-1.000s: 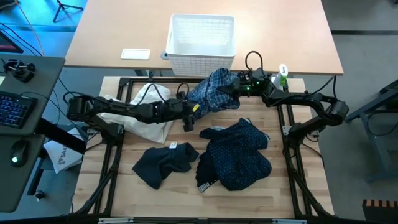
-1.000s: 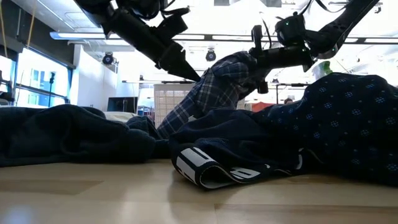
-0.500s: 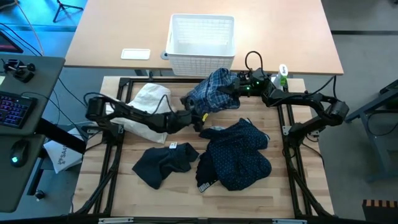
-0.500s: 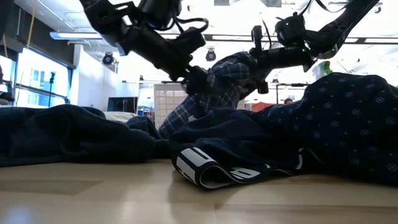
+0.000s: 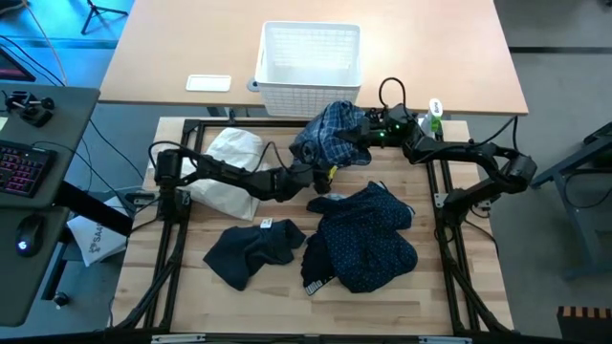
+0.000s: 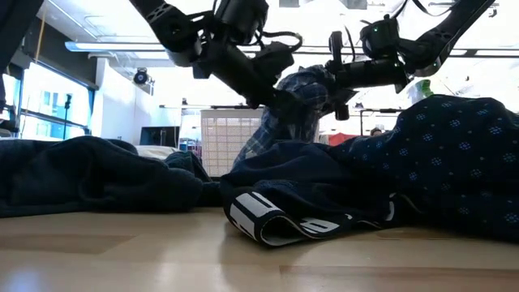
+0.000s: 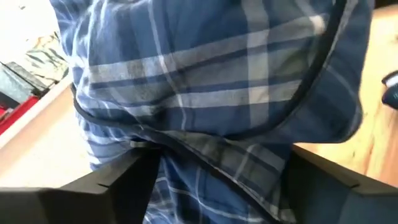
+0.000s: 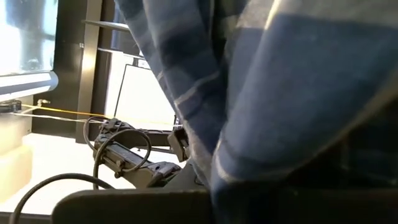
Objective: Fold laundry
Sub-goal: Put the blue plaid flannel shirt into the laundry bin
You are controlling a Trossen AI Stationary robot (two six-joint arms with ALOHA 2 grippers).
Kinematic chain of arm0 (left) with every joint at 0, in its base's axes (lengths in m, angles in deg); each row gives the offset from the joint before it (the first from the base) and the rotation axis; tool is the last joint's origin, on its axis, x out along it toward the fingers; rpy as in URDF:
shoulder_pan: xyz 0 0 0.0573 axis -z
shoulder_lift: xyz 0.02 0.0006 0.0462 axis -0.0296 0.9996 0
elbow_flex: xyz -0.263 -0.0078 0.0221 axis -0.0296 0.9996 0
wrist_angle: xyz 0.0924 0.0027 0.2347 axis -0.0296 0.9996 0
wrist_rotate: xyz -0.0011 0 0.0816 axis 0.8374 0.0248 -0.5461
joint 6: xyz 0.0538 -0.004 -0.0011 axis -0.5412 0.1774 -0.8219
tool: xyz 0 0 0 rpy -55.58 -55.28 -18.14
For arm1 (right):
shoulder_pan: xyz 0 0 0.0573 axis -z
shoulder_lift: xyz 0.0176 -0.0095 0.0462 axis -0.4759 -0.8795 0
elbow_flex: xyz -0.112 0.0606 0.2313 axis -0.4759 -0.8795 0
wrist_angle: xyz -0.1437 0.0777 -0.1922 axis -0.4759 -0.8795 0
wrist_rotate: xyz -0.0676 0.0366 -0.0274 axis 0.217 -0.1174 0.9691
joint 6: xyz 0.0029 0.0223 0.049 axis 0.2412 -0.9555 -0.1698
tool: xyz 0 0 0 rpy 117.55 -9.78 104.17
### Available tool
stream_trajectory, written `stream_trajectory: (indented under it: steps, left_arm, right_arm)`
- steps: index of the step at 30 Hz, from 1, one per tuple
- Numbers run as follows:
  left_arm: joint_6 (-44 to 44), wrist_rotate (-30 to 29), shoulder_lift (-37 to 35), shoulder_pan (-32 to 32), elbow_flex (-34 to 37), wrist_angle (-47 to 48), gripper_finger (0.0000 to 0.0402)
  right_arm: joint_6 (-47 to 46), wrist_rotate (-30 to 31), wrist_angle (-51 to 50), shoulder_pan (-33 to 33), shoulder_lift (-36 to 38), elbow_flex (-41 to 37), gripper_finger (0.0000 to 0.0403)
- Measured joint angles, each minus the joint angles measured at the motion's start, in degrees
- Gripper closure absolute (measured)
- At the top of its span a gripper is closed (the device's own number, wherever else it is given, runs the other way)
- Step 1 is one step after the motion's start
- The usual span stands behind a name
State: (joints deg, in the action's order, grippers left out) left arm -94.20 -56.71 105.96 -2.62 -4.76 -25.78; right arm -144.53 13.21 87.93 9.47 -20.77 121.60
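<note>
Plaid shirt [image 5: 333, 132] hangs clamped in your right gripper [image 5: 360, 135] at upper centre, while the left wrist view shows your left gripper [image 7: 214, 180] gaping under it.

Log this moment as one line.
right claw: shut on plaid shirt, lifted | left claw: open, at the shirt's lower edge | navy dotted shirt: on table

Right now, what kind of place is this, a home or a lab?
Most likely a robotics lab, not a home: two arms on a framed wooden table, a keyboard and mouse on a desk beside it, and bright ceiling lights with open office space behind.
</note>
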Motion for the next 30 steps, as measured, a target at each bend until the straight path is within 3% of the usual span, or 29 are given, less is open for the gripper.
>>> stream_trajectory:
  steps: [11, 16, 19, 23, 27, 30]
  left_arm:
    - [-6.88, 0.15, -0.62, -0.75, -0.06, 4.51, 0.029]
    - [-5.73, 6.45, -5.29, -0.48, -0.08, 13.51, 0.0387]
    - [-3.62, 11.88, -9.09, -0.76, -0.08, 18.73, 0.0387]
    - [-3.61, 16.97, -13.92, -2.11, -0.08, 24.49, 0.0395]
    - [-5.47, 18.06, -18.72, -3.45, -0.08, 30.09, 0.0397]
    - [-7.13, 18.33, -22.52, -4.41, -0.06, 33.84, 0.0398]
  right_arm:
    - [-0.4, -3.31, 0.62, -0.03, 0.0, 0.0, 0.04]
    - [0.1, -5.11, 0.62, -0.07, -0.02, 0.0, 0.0393]
    - [0.94, -6.56, 0.61, -0.07, -0.02, 0.0, 0.0359]
    - [1.56, -7.66, 0.53, 0.29, -0.02, 0.0, 0.0279]
    - [1.77, -13.09, 3.67, 2.75, -0.02, 0.0, 0.0208]
    - [0.42, -16.7, 3.83, 4.86, 0.3, 0.0, 0.0177]
